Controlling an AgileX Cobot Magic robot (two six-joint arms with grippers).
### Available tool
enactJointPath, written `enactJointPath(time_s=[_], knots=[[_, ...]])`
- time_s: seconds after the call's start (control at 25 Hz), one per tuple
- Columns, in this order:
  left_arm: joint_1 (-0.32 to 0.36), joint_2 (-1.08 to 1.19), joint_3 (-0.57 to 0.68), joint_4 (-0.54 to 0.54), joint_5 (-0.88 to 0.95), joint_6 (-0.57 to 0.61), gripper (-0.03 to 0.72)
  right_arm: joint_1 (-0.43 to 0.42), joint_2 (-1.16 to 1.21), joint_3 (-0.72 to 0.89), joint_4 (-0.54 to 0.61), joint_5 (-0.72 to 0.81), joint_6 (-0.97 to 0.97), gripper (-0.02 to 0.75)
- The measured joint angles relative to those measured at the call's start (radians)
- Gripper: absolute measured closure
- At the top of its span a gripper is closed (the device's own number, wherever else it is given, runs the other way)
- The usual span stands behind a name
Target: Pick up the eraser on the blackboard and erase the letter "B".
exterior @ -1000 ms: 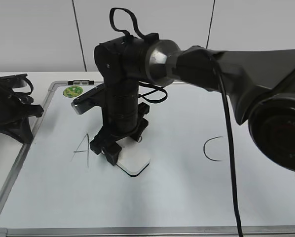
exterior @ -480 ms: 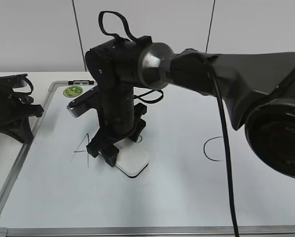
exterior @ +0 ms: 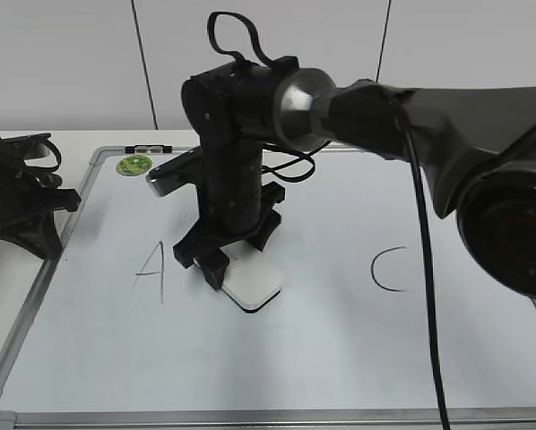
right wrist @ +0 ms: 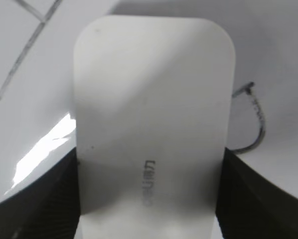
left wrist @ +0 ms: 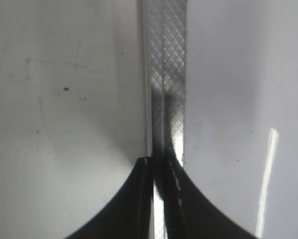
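The blackboard (exterior: 340, 349) lies flat on the table, with a black "A" (exterior: 151, 269) and "C" (exterior: 389, 269) on it. My right gripper (exterior: 225, 266) reaches across to the spot between them and is shut on the white eraser (exterior: 255, 287), which it presses flat on the board. In the right wrist view the eraser (right wrist: 151, 114) fills the space between the jaws (right wrist: 150, 199). A thin curved remnant of the letter "B" (right wrist: 256, 122) shows to its right. My left gripper (exterior: 30, 224) is shut and empty over the board's left frame (left wrist: 166, 59).
A round green magnet (exterior: 133, 165) and a black marker (exterior: 147, 149) sit at the board's far left corner. Strokes of the "A" (right wrist: 29, 35) show at the upper left of the right wrist view. The right arm (exterior: 447, 125) spans the board's right half.
My right gripper has slid the eraser a little to the right, over the spot where a small black mark showed before. The left arm has not moved.
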Motion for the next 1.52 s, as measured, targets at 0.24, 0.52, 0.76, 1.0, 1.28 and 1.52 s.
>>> enactJointPath(time_s=[0.24, 0.52, 0.76, 1.0, 1.28, 1.52], knots=[[0.0, 0.002, 0.0, -0.006, -0.002, 0.0, 0.66, -0.068, 0.0, -0.002, -0.008, 0.0, 0.002, 0.208], [0.0, 0.002, 0.0, -0.007, -0.004, 0.0, 0.661, -0.137, 0.0, -0.002, -0.008, -0.006, 0.004, 0.208], [0.0, 0.002, 0.0, -0.011, -0.006, 0.0, 0.661, -0.176, 0.0, -0.006, -0.008, -0.013, 0.004, 0.208], [0.0, 0.002, -0.001, -0.011, -0.006, 0.0, 0.661, -0.197, -0.043, -0.054, -0.065, -0.006, -0.004, 0.208], [0.0, 0.002, -0.001, -0.011, -0.006, 0.0, 0.661, -0.199, -0.224, -0.011, -0.067, -0.004, -0.008, 0.208], [0.0, 0.002, -0.001, -0.011, -0.008, 0.0, 0.661, -0.26, -0.4, 0.236, -0.074, -0.004, -0.007, 0.208]])
